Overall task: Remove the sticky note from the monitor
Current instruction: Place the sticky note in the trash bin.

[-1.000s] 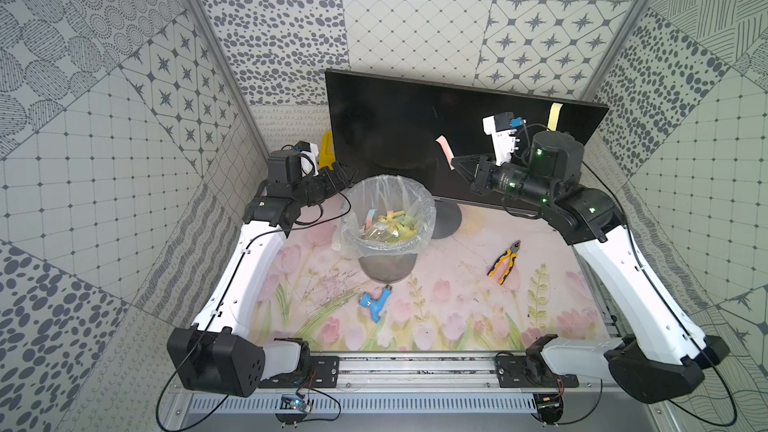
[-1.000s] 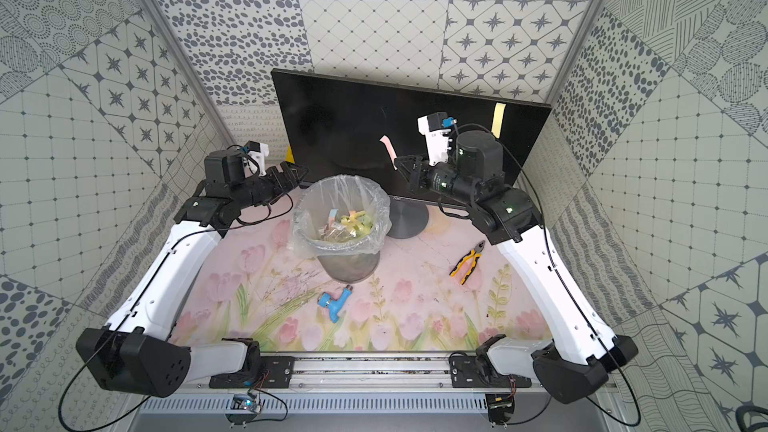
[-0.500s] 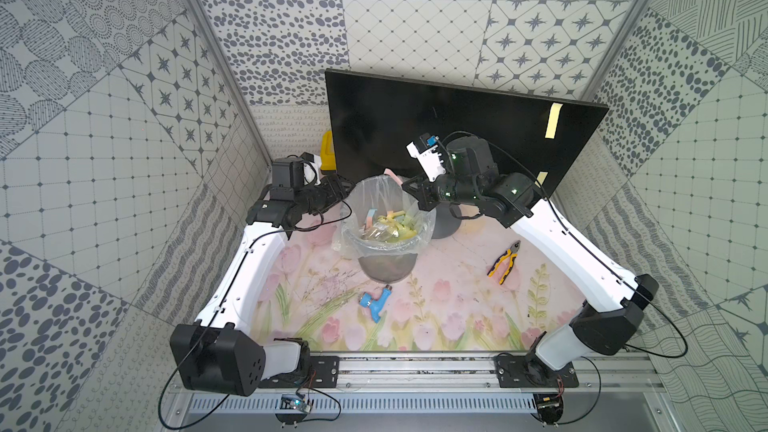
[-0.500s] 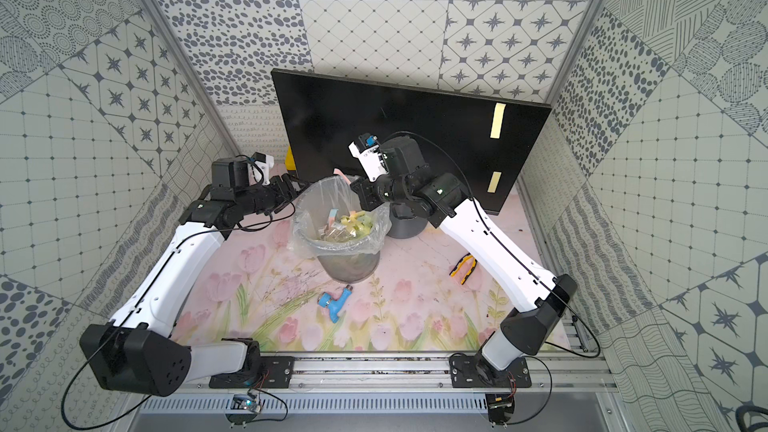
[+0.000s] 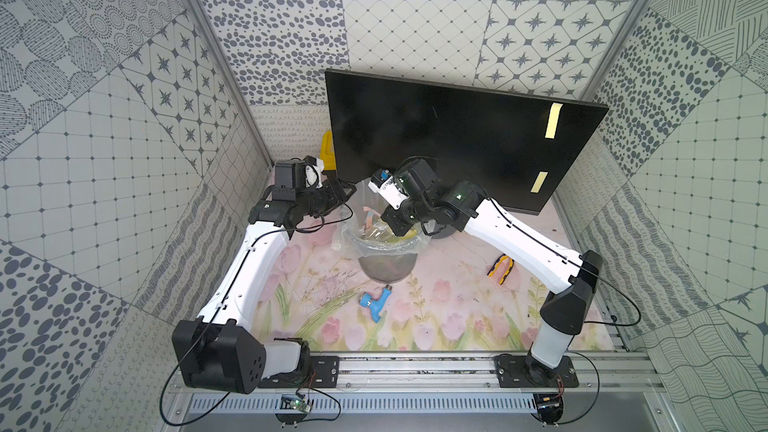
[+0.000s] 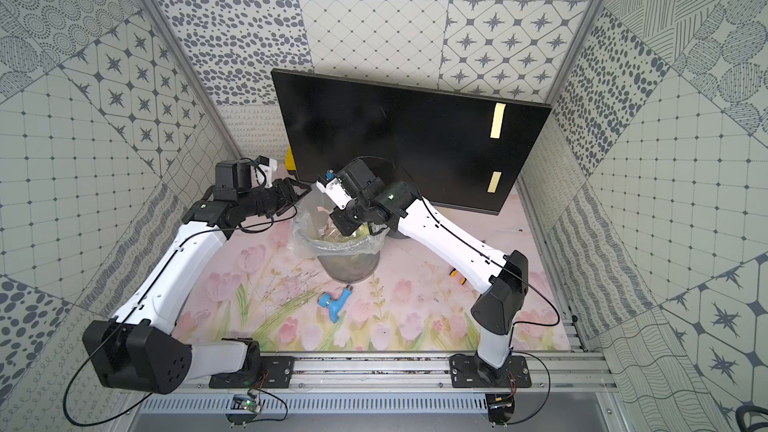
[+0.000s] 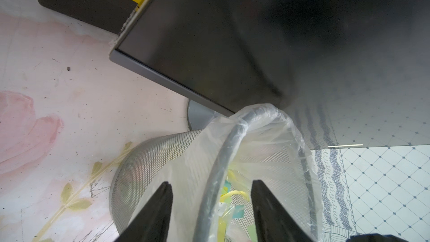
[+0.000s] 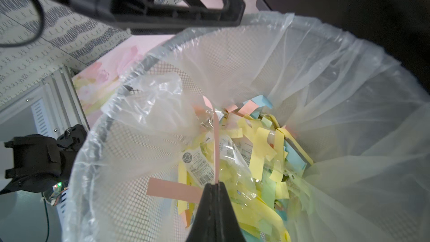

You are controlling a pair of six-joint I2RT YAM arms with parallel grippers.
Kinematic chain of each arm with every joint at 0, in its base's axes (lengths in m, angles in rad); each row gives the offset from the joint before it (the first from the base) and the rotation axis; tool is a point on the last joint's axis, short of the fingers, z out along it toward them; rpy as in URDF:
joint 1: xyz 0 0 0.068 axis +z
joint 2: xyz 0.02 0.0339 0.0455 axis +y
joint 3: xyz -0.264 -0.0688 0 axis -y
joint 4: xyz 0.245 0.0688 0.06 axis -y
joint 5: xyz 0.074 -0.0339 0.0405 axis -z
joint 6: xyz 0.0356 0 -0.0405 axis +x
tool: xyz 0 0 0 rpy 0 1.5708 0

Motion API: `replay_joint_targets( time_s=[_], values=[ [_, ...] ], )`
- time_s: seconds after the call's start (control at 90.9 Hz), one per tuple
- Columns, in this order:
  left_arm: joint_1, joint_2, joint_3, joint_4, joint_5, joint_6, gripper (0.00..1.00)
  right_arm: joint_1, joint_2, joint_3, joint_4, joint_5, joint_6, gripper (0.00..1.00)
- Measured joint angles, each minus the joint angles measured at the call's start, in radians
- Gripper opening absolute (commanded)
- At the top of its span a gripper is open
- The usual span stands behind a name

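The monitor (image 5: 436,130) stands at the back, and two yellow sticky notes (image 5: 553,120) (image 5: 539,182) are stuck near its right edge. My right gripper (image 8: 216,184) is shut on a pink sticky note (image 8: 216,150). It holds the note over the mouth of a wire-mesh bin (image 5: 388,268) lined with a clear bag. The same pink sticky note (image 5: 368,214) shows in both top views. My left gripper (image 7: 209,183) is open at the bin's far-left rim (image 7: 232,136). Its jaws straddle the rim and the bag, with a gap on each side.
The bin holds several yellow, blue and pink paper strips (image 8: 256,150). Orange-handled pliers (image 5: 500,270) and a blue pipe fitting (image 5: 376,305) lie on the floral mat. A yellow object (image 5: 328,151) sits behind the monitor's left edge. The grey disc stand (image 7: 197,117) is behind the bin.
My right arm swung left from in front of the screen down to the bin, carrying the pink note. My left gripper moved onto the bin's rim and its jaws narrowed.
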Motion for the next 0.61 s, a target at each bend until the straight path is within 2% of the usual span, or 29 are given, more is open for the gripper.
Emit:
replay_joint_targets(
  time_s=[0.099,0.176,0.374,0.605],
  values=[
    [0.000,0.001,-0.002,-0.002,0.001,0.000,0.58,0.002,0.018,0.014,-0.031,0.018,-0.015,0.01],
    [0.000,0.002,-0.002,-0.002,0.002,0.000,0.58,0.002,0.032,0.031,-0.048,0.035,-0.023,0.10],
    [0.000,0.007,-0.002,-0.002,0.002,0.000,0.58,0.007,0.048,0.056,-0.083,0.064,-0.045,0.42],
    [0.000,0.007,-0.002,-0.002,0.002,0.000,0.58,0.008,0.049,0.064,-0.092,0.074,-0.048,0.61]
  ],
)
